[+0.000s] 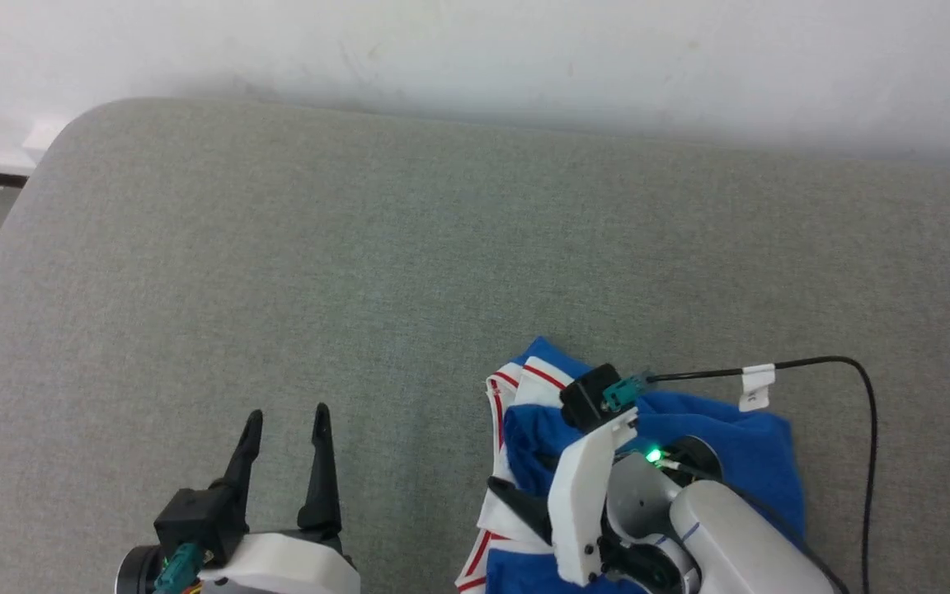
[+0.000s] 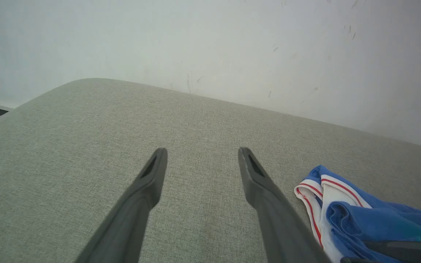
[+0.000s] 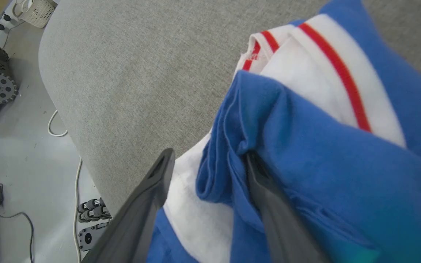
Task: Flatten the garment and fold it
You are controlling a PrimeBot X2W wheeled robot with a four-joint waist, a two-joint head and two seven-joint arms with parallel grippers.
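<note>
1. Right wrist view: the right gripper (image 3: 208,157) has its fingers apart, and a thick roll of blue cloth from the garment (image 3: 305,164) lies between them. One finger is half buried under the fold. Nothing is pinched yet. I think it should close on a single edge, for example the striped trim (image 3: 345,78), and not on the roll; otherwise several layers may rise together.
2. The garment (image 1: 739,445) lies bunched on the near right part of the grey cushion (image 1: 359,247), under the right arm.
3. The left gripper (image 1: 287,415) is open over the cushion, apart from the cloth and holding nothing. It probably should take a second corner, so both arms can pull the cloth flat.
4. Beside the cloth loops a black cable (image 1: 869,462); it could catch the fabric.
5. Farther on, the cushion reaches the wall (image 1: 524,49), so it seems sensible to spread the cloth in that direction.
</note>
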